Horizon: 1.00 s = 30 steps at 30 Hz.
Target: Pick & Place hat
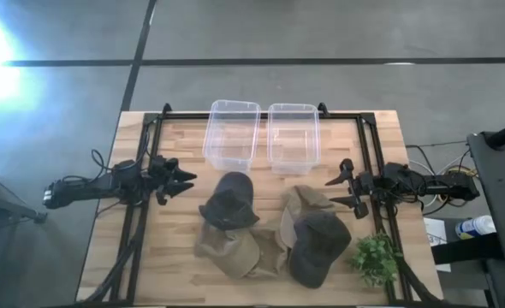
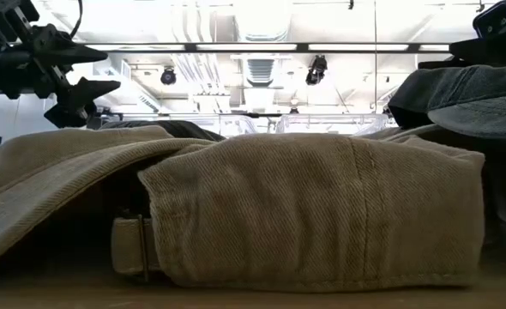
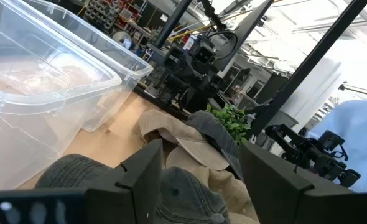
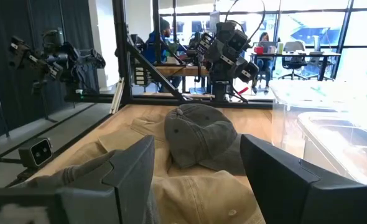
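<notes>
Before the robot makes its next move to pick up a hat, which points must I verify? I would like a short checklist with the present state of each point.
1. Left gripper open and empty: ok, the fingers are spread beside the dark grey hat, apart from it.
2. Right gripper open and empty: ok, it waits at the right frame rail.
3. Hats free to lift: not ok, the dark grey hat overlaps a tan hat, and another dark hat lies on a second tan hat.
4. Left bin empty: ok.
5. Right bin empty: ok.
6. Green plant clear of the hats: cannot tell, it lies very near the right dark hat.
</notes>
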### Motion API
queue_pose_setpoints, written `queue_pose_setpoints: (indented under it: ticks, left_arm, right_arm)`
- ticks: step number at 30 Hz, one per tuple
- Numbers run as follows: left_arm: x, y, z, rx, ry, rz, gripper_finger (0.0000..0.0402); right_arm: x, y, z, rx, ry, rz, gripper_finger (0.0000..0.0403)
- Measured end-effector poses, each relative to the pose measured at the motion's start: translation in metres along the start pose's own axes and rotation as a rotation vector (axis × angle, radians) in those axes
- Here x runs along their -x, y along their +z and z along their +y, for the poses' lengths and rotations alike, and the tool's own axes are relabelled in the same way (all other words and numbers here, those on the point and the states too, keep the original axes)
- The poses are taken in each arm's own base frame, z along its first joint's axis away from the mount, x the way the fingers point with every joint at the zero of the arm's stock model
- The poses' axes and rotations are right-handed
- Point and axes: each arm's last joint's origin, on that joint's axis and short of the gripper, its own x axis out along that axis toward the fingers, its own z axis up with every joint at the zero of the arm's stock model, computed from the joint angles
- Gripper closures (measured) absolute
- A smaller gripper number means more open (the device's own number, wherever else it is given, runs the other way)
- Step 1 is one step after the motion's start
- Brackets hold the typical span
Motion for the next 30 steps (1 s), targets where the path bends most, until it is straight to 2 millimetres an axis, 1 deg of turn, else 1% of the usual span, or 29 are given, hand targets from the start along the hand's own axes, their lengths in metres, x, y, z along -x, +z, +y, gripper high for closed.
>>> queue_pose_setpoints:
  ticks: [4,5,6,10,14,15,18,21,23,25,27,30]
  left_arm:
    - [0.0,0.0,0.0,0.0,0.0,0.0,0.0195]
    - [0.0,0.0,0.0,0.0,0.0,0.0,0.0195]
    - [0.0,0.0,0.0,0.0,0.001,0.0,0.0195]
    - [0.0,0.0,0.0,0.0,0.001,-0.001,0.0195]
    - [0.0,0.0,0.0,0.0,0.001,-0.001,0.0195]
    - [0.0,0.0,0.0,0.0,0.0,-0.001,0.0195]
    - [0.0,0.0,0.0,0.0,0.001,-0.001,0.0195]
    - [0.0,0.0,0.0,0.0,0.001,-0.001,0.0195]
    - [0.0,0.0,0.0,0.0,0.001,0.0,0.0195]
    - [0.0,0.0,0.0,0.0,0.001,0.0,0.0195]
    - [0.0,0.0,0.0,-0.001,0.0,-0.001,0.0195]
    - [0.0,0.0,0.001,-0.098,0.019,-0.009,0.0195]
  right_arm:
    - [0.0,0.0,0.0,-0.002,0.0,-0.003,0.017]
    - [0.0,0.0,0.0,-0.028,0.0,-0.004,0.017]
    - [0.0,0.001,0.0,-0.093,0.001,-0.005,0.017]
    - [0.0,0.0,0.0,-0.46,0.002,-0.004,0.017]
    - [0.0,0.005,0.0,-0.922,0.028,-0.048,0.017]
    - [0.0,0.005,0.0,-1.001,0.029,-0.048,0.017]
    - [0.0,0.005,0.0,-1.068,0.02,-0.051,0.017]
    - [0.0,0.007,-0.001,-1.174,0.015,-0.08,0.017]
    - [0.0,0.008,-0.001,-1.206,0.012,-0.104,0.017]
    - [0.001,0.013,-0.002,-1.244,0.013,-0.166,0.017]
    - [0.002,0.02,-0.003,-1.244,0.025,-0.265,0.017]
    - [0.004,0.034,-0.003,-1.224,0.08,-0.419,0.017]
